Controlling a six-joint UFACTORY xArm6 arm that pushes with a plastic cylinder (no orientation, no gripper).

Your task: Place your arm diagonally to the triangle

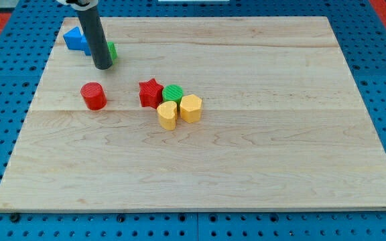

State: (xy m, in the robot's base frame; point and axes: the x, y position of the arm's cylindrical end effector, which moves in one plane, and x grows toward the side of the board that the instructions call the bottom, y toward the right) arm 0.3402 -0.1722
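A blue triangle block point(74, 38) lies at the view's top left of the wooden board point(260, 134). My dark rod comes down from the top, and my tip point(103, 66) rests on the board just below and to the right of the triangle. A green block point(111, 51) sits right behind the rod, mostly hidden by it, so its shape is unclear. A small part of another blue block point(86, 50) shows at the rod's left edge.
A red cylinder point(94, 96) stands below my tip. Toward the middle are a red star point(151, 92), a green round block point(173, 93), a yellow heart point(167, 115) and a yellow hexagon point(191, 108), clustered together.
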